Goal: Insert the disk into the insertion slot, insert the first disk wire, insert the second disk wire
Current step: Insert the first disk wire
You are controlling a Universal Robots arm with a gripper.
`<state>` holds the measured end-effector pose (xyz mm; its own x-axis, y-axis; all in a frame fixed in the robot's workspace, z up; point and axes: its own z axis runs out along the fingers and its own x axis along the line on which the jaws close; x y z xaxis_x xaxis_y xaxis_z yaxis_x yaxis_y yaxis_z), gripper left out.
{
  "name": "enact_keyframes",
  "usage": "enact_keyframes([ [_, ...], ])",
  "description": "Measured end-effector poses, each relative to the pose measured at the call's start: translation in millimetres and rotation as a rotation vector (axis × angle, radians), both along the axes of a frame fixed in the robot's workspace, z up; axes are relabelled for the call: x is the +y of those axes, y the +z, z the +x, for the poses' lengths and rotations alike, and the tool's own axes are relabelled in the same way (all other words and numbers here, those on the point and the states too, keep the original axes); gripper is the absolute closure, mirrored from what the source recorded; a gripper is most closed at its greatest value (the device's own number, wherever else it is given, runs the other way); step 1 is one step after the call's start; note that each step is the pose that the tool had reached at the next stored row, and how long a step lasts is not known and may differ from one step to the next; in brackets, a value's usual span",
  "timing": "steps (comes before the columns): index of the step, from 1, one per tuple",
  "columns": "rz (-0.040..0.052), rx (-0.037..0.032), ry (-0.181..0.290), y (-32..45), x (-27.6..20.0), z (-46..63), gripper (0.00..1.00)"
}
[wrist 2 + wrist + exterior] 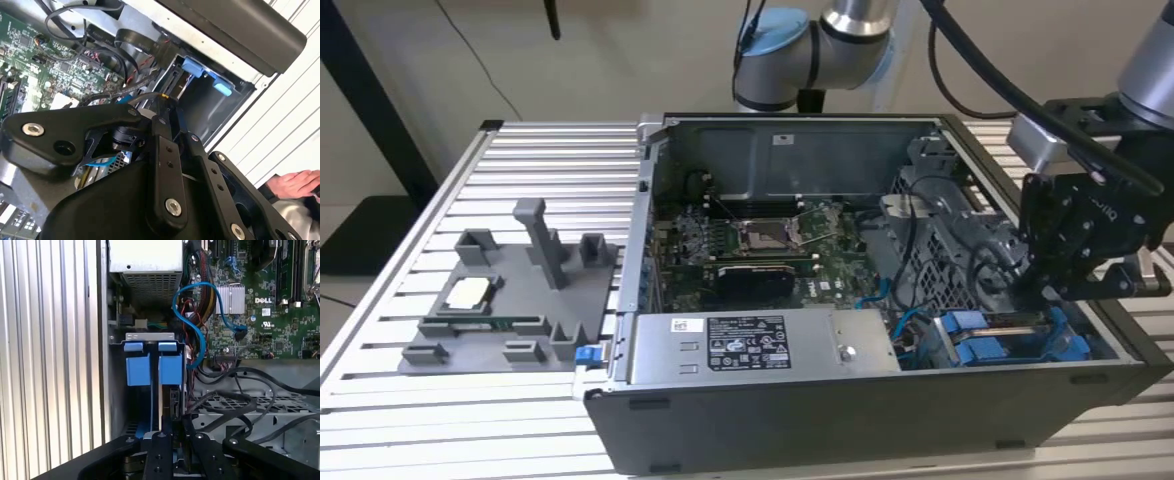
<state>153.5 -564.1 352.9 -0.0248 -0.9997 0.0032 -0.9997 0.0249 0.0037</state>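
One disk (pixel 170 371) sits in the insertion slot (pixel 150 336) right under my claw (pixel 174 434), two blue tabs (pixel 136 347) showing, one blue cable (pixel 203 342) beside; grip, I can't tell

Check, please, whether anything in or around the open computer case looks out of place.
A blue cable loops loosely over the motherboard, its dark end connector apparently lying unplugged. A person's hand is near the case.

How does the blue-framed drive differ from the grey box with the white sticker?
The disk wears a bright blue frame; the grey box is bare metal. The disk looks slim and edge-on at a corner; the grey box is far bulkier, its broad stickered face up. Both sit inside the black computer case.
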Motion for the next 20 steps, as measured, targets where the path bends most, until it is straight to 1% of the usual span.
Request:
enact_keyframes([
  [4, 0.0004, 0.0000, 0.000, -5.6, 0.0, 2.1, 0.81],
  [7, 0.0012, 0.0000, 0.002, -7.1, 0.0, 4.7, 0.81],
  [11, 0.0018, 0.0000, 0.002, -9.0, 0.2, 5.1, 0.81],
  [20, 0.0089, 0.0000, 0.002, -11.6, 0.6, 7.1, 0.81],
])
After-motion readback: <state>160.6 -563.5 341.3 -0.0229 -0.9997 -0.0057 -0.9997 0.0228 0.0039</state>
